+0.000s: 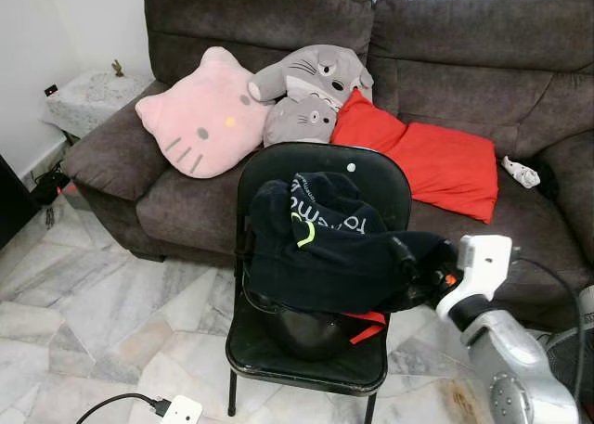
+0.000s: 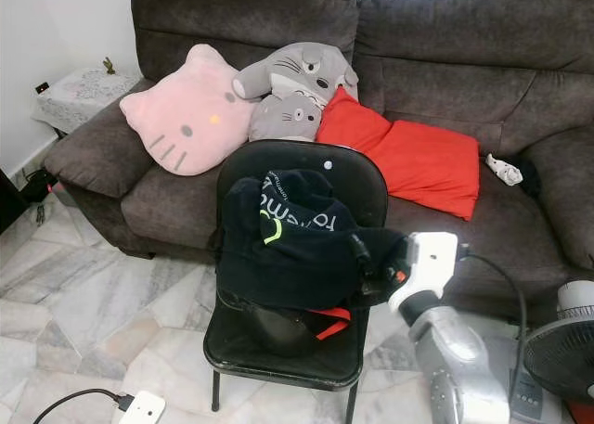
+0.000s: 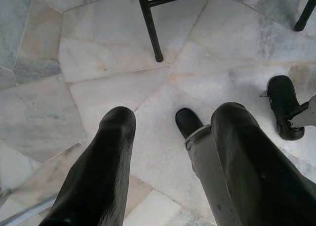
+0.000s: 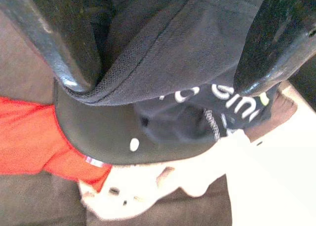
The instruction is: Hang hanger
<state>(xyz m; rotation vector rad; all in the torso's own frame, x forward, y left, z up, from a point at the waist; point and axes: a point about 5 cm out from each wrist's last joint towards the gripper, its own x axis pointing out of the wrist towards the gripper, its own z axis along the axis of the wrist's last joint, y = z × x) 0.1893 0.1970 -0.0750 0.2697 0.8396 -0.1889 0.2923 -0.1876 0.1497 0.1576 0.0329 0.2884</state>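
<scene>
Dark navy fabric garment (image 1: 325, 248) heaped over black metal folding chair (image 1: 371, 178) blocks the seat; bare marble floor (image 1: 111, 303) lies open at 9 o'clock
</scene>
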